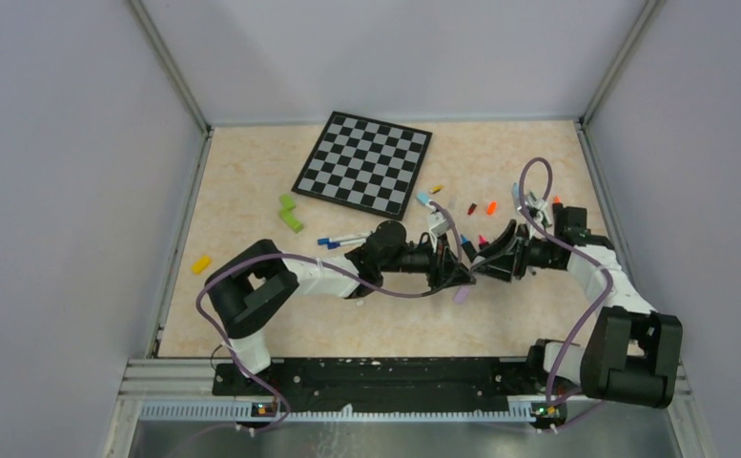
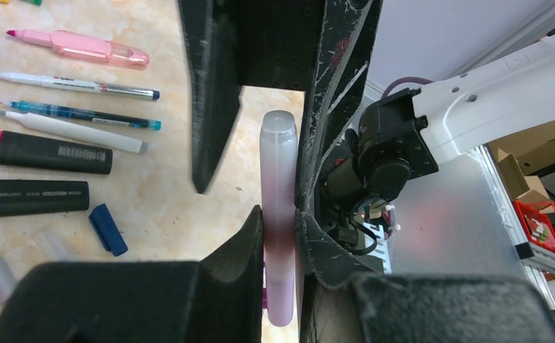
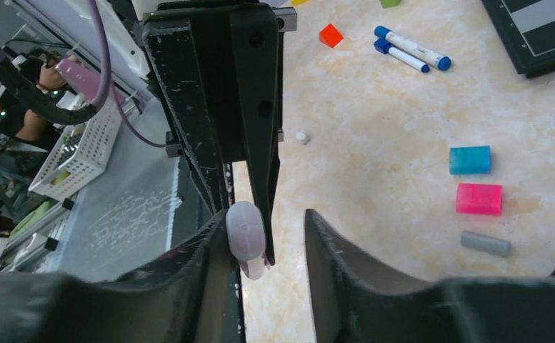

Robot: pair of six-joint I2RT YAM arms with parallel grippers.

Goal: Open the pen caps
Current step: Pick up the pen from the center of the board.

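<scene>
A lilac pen (image 2: 278,214) with a frosted cap (image 2: 278,139) stands upright in the left wrist view. My left gripper (image 2: 280,214) is shut on its barrel. The cap end sits between the right gripper's fingers (image 2: 213,107), which reach in from the side. In the right wrist view the cap (image 3: 246,232) shows end-on. It rests against one finger of my right gripper (image 3: 267,229), with a gap to the other finger, so that gripper is open. From above, the left gripper (image 1: 447,267) and the right gripper (image 1: 485,260) meet at mid-table, and the pen's lower end (image 1: 461,295) pokes out below them.
Loose on the table are a pink highlighter (image 2: 81,46), two black markers (image 2: 46,152), thin pens (image 2: 74,84) and a blue cap (image 2: 108,229). Cyan (image 3: 469,160), pink (image 3: 478,199) and grey (image 3: 485,244) caps lie nearby. The checkered board (image 1: 364,162) sits at the back.
</scene>
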